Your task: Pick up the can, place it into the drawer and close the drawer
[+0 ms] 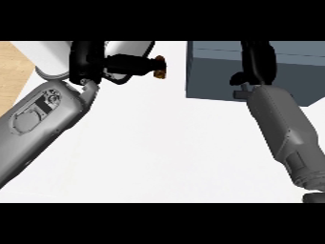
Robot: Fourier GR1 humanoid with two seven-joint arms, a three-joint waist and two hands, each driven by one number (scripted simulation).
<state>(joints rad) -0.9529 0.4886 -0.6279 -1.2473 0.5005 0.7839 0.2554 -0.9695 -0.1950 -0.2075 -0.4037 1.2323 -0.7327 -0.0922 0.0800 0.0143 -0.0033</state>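
The left hand (116,64) sits at the upper left of the head view, above the white surface (165,143). Its black fingers (133,63) point toward the view's right and curl round a small brown thing at their tips, which looks like the can (160,66); only a sliver of it shows past the fingers, so its shape is hard to make out. The can is held off the surface, just left of the drawer (214,71) and apart from it. The drawer is a dark blue-grey box at the upper right, with its lower edge lying over the white surface. The right hand (256,62) is over the drawer, reaching up the view from its grey forearm. Its fingers are dark against the box, and I cannot tell whether they are spread or curled. A wooden floor (3,76) shows at the left edge.
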